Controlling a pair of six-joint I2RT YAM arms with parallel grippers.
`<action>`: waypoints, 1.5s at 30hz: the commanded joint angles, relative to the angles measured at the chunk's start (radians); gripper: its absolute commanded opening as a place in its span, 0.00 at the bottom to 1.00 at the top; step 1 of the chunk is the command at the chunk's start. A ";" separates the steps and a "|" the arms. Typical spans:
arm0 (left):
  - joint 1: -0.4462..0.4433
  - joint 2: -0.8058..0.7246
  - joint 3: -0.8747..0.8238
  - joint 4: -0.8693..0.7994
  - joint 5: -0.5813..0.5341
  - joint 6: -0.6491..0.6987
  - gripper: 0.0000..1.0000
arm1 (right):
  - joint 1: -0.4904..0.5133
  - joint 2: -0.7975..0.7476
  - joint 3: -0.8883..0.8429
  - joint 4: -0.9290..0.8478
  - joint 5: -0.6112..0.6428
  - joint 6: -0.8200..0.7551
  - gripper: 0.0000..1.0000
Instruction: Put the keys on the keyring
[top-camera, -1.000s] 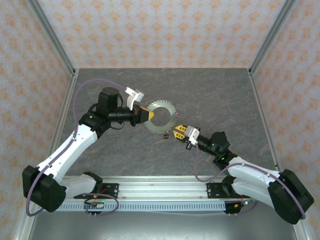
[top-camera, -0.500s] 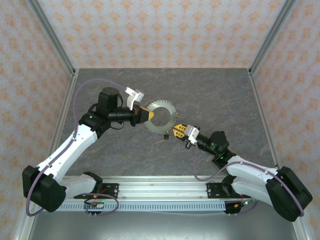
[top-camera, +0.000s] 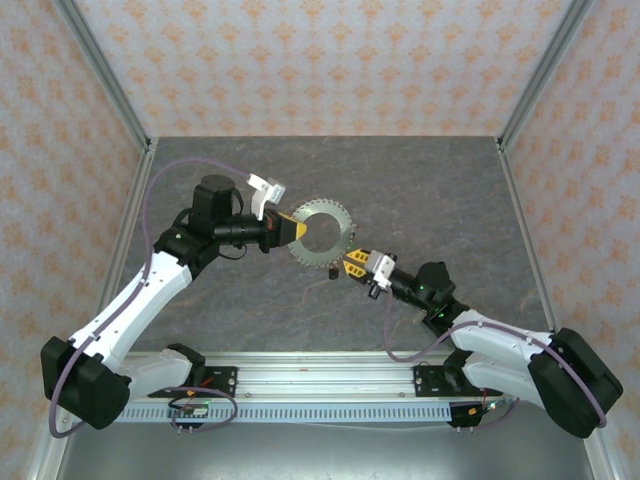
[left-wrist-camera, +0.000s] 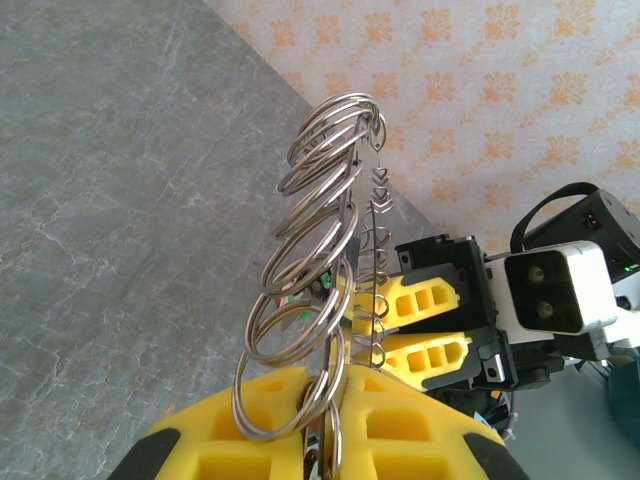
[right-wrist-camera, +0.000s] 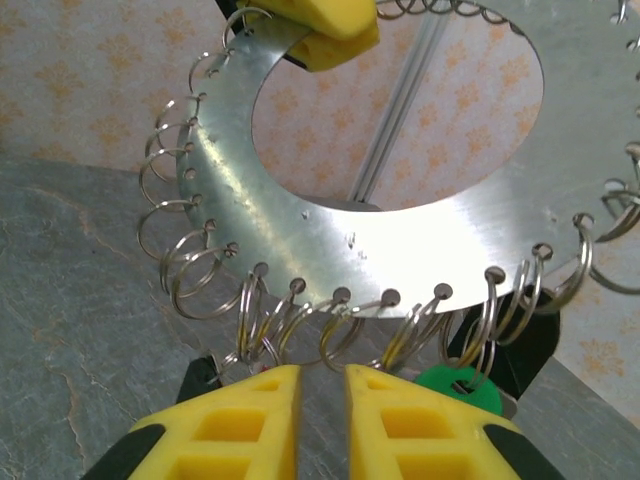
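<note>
With the left end effector (left-wrist-camera: 335, 400) clenched on the keyring (right-wrist-camera: 330, 250), we should hold it rigid while the right end effector (right-wrist-camera: 322, 385), whose grip we cannot tell, threads the green key (right-wrist-camera: 455, 385).

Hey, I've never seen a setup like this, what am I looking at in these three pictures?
A left arm and a right arm, both robots, are bolted to a grey table. One picture looks down from above; the other two come from cameras on the two wrists. The left fingers clamp a metal keyring, a flat disc with small wire loops round its rim, and hold it up. The right fingers, nearly closed, sit at its lower rim beside a green key. Whether they pinch anything, I can't tell.
</note>
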 joint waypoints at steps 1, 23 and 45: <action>0.006 -0.027 0.029 0.042 0.017 -0.019 0.00 | 0.006 0.008 0.026 0.078 0.022 -0.019 0.18; 0.006 -0.031 0.025 0.059 0.006 -0.030 0.00 | 0.042 0.016 0.025 0.092 0.026 -0.001 0.16; 0.006 -0.045 0.010 0.049 -0.008 -0.025 0.00 | 0.088 -0.006 0.046 0.028 0.132 -0.070 0.17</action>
